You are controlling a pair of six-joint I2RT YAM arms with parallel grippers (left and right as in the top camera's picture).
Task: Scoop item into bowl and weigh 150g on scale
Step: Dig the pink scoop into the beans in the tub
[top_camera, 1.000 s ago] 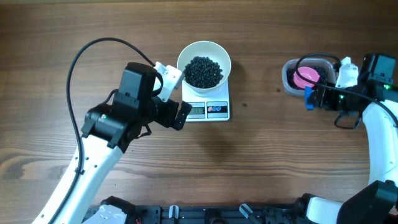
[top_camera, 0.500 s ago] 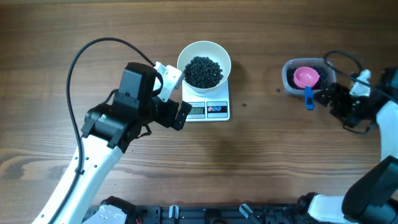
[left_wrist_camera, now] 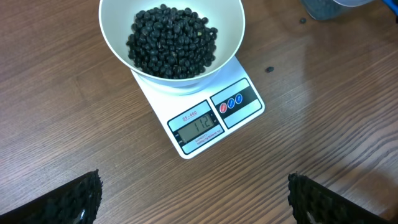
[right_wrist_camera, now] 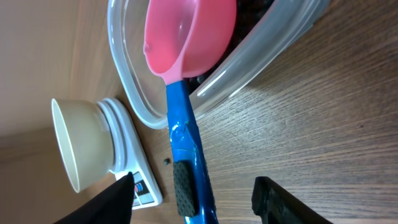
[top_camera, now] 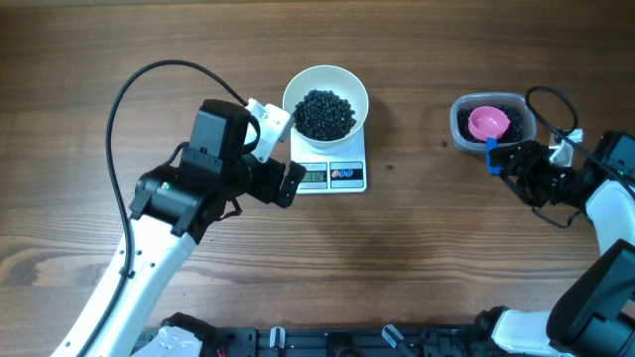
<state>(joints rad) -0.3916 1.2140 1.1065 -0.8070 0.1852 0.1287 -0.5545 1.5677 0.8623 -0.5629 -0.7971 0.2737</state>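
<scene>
Right jaws stand apart, straddling the handle [right_wrist_camera: 185, 137] of the scoop [right_wrist_camera: 186, 31], which runs near-to-far into the tub [right_wrist_camera: 124, 68]; left jaws gape near the scale [left_wrist_camera: 205, 127], well left

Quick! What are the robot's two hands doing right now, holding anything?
Left gripper: open wide, empty, near the scale.
Right gripper: open, jaws either side of the scoop handle, not clamping it.
</scene>
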